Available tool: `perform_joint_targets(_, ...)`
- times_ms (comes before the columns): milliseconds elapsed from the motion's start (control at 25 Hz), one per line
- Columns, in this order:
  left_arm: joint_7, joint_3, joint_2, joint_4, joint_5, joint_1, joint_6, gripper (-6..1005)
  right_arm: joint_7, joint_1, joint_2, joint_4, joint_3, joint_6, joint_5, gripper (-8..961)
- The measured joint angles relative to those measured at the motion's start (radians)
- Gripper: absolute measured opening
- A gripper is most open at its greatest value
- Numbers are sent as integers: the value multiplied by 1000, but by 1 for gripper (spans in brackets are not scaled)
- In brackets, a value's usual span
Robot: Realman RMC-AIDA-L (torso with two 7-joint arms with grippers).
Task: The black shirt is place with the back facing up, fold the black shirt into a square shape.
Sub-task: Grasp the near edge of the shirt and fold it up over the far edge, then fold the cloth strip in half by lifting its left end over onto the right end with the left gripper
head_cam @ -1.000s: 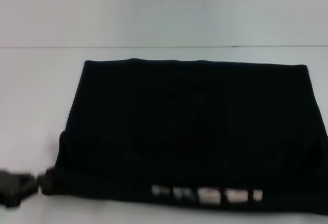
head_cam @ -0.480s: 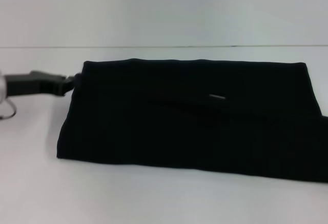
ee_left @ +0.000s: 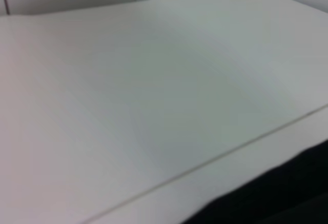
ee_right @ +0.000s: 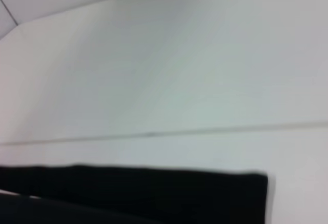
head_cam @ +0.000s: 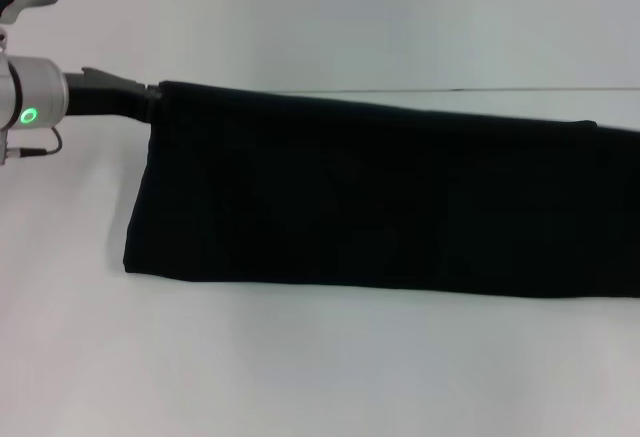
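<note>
The black shirt (head_cam: 380,207) stretches as a long plain black band across the white table, from upper left to the right border of the head view. Its left top corner is lifted off the table and held by my left gripper (head_cam: 150,97), which is shut on the cloth. The lower edge lies on the table. No white letters show. My right gripper is outside the head view, and the shirt's right end runs out of the picture. A strip of the black shirt (ee_left: 277,198) shows in the left wrist view, and another strip of it (ee_right: 154,193) in the right wrist view.
The white table (head_cam: 300,367) spreads bare in front of the shirt. A seam line (head_cam: 500,89) runs across the table top behind the shirt. My left arm's silver wrist with a green light (head_cam: 30,115) sits at the far left.
My left gripper went from the shirt's near left corner up and back to the far left, carrying the cloth. The white letters along the front edge have gone out of sight.
</note>
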Motion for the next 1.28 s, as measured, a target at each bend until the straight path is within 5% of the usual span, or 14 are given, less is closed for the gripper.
perform_joint_targets(680,7,13,-3,-112,-6,-60,-211,15,39,142,5,76,-149,265,5,33)
perform_joint_targets(1160,-1,11,-37,-145,-13,-73,-353,18,30,158,25,97,-157,348,12,71)
perform_joint_targets(1280,-3,9,-54,-145,-14,-72,-413,117,30,155,33,84,-159,380,11,152)
